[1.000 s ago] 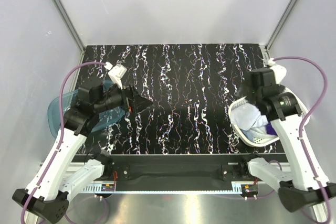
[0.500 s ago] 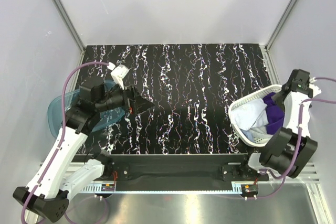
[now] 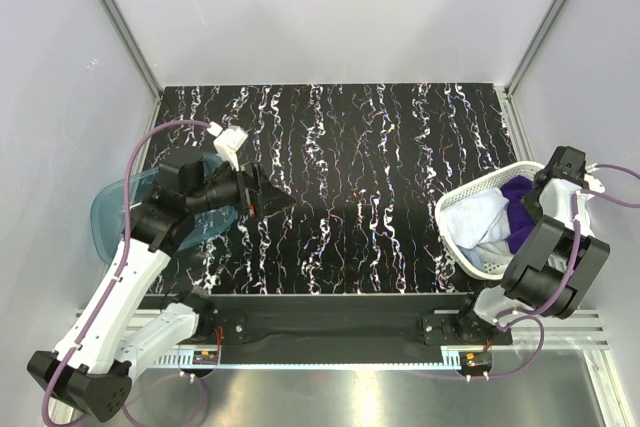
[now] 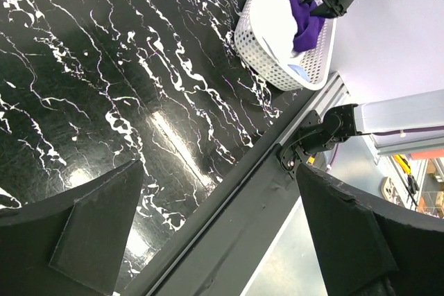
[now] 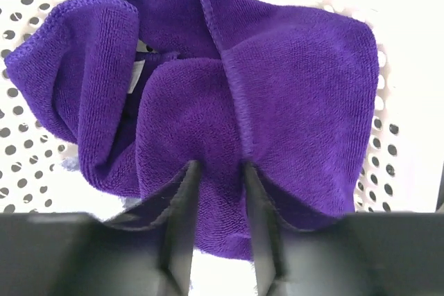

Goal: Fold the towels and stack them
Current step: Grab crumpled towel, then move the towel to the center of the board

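Right gripper point(image 5: 218, 171) of mine has just dipped into the basket point(image 5: 402, 105) and pinches the purple towel point(image 5: 298, 88), ready to lift.

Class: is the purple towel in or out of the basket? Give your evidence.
In. The purple towel lies bunched against the basket's perforated wall, the right pincer closed on a fold.

In the right wrist view, the right gripper point(image 5: 220, 171) is a dark blur at 6 o'clock and hides the purple towel's point(image 5: 229, 102) near edge. From the top, the right arm point(image 3: 555, 247) covers the basket's point(image 3: 455, 209) 3 o'clock side, and the left arm point(image 3: 130, 267) covers the tub's point(image 3: 105, 215) 3 o'clock side. The pale towels point(image 3: 472, 219) lie half buried, with their borders unclear. The left gripper's point(image 4: 218, 171) fingers point(image 4: 90, 233) are cut off at 6 o'clock.
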